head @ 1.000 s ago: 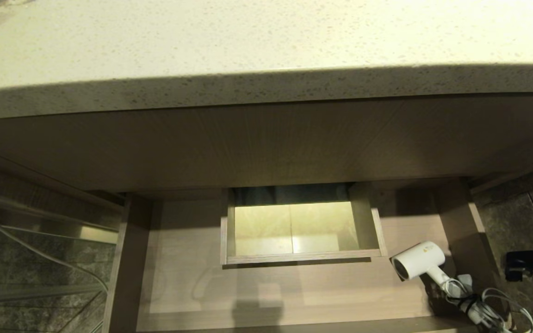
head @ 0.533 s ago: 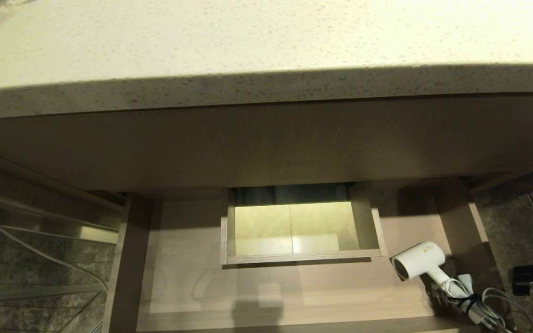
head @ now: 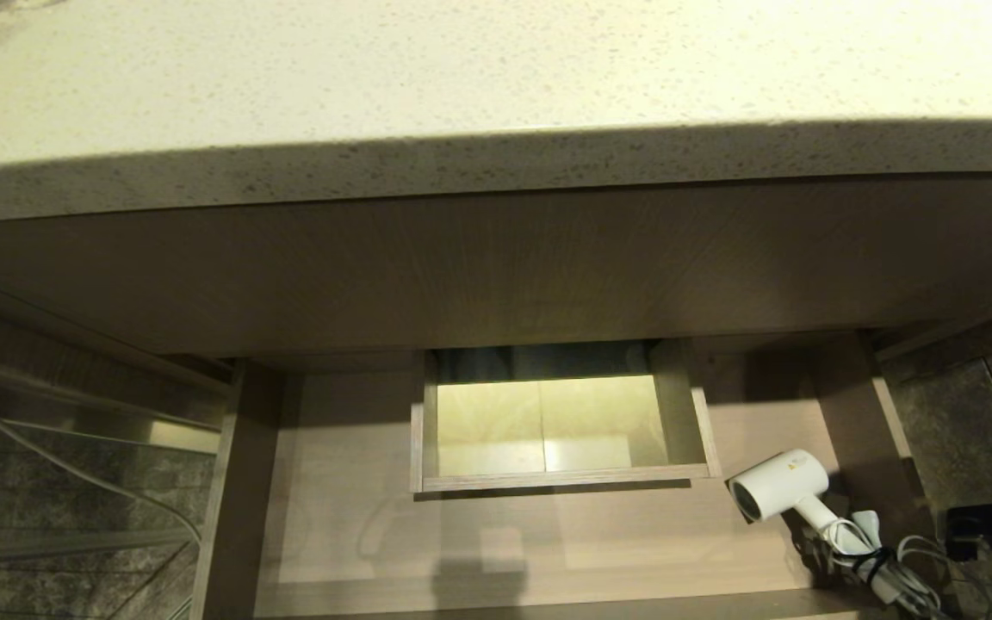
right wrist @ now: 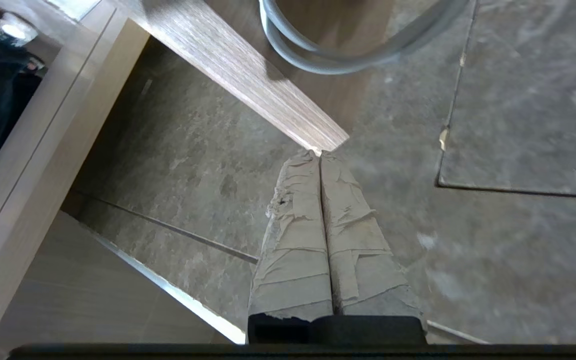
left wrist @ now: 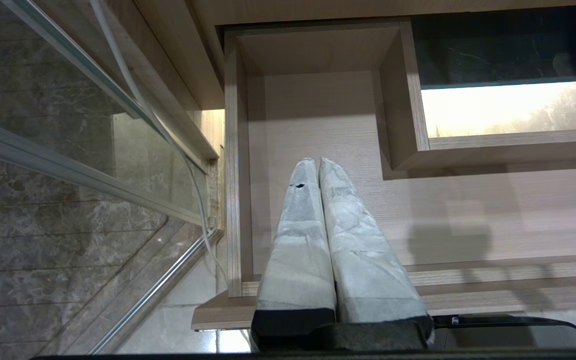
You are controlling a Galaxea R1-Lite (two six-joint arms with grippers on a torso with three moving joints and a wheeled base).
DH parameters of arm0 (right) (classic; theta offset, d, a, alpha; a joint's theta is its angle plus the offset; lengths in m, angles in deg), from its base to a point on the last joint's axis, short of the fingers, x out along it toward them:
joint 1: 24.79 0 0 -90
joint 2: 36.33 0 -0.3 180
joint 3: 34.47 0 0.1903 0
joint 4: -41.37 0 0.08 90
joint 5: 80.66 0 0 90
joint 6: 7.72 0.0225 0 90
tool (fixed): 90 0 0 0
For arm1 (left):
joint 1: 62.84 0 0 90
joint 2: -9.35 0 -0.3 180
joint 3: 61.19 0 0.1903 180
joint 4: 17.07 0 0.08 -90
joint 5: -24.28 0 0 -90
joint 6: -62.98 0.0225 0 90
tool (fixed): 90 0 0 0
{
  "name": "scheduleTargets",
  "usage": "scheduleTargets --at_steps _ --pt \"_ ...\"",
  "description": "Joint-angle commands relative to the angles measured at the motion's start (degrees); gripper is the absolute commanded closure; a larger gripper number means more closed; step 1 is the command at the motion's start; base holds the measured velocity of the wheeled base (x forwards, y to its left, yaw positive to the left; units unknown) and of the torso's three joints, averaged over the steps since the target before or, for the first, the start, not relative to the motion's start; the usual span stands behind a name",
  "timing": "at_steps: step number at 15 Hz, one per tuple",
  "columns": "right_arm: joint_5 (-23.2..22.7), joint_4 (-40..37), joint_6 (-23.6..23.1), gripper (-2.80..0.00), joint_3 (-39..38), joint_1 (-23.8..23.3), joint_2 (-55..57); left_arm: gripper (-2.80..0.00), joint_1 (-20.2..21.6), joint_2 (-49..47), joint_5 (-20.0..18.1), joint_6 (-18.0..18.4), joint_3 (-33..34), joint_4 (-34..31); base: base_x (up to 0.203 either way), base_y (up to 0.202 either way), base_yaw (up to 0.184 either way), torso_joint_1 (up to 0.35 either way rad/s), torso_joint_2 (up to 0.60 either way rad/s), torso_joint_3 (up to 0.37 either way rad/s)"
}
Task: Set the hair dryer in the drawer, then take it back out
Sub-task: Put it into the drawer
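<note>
The wide beige drawer [head: 358, 517] stands pulled out under the counter, with a walled rectangular cut-out [head: 548, 426] in its floor. The white hair dryer [head: 780, 484] lies on the drawer floor at the right, barrel toward the cut-out, and its tied cord [head: 879, 573] trails to the near right corner. My right gripper [right wrist: 320, 154] is shut and empty over the stone floor, just off a corner of the drawer's wood; its dark arm [head: 991, 523] shows to the right of the drawer. My left gripper [left wrist: 316, 161] is shut and empty above the drawer's [left wrist: 468, 215] left part.
A speckled stone counter [head: 496, 95] overhangs the drawer, with a tall wood-grain panel [head: 496, 267] below it. A glass panel with metal rails [head: 57, 482] stands at the left. Grey stone tiles [head: 978, 405] lie at the right. A loop of pale cord [right wrist: 338, 55] lies past the right gripper.
The right arm has shifted a little at the picture's right edge, beside the drawer. The hair dryer, the drawer and the left gripper have not moved.
</note>
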Motion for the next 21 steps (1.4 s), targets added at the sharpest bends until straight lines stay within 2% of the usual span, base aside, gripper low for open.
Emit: scheduleTargets --at_steps 1,10,18,21 --pt "0.3 -0.1 -0.5 0.00 0.6 -0.1 2.2 0.00 0.0 0.0 0.0 0.0 0.0 0.0 0.000 0.000 0.000 0.000 0.00 0.000" --pt "0.4 -0.2 -1.6 0.00 6.1 -0.2 7.4 0.00 0.0 0.0 0.0 0.0 0.0 0.0 0.000 0.000 0.000 0.000 0.00 0.000" --pt "0.3 -0.2 -2.2 0.00 7.9 -0.2 9.9 0.00 0.0 0.0 0.0 0.0 0.0 0.0 0.000 0.000 0.000 0.000 0.00 0.000" --pt "0.0 -2.5 -2.1 0.00 8.8 -0.2 10.0 0.00 0.0 0.0 0.0 0.0 0.0 0.0 0.000 0.000 0.000 0.000 0.00 0.000"
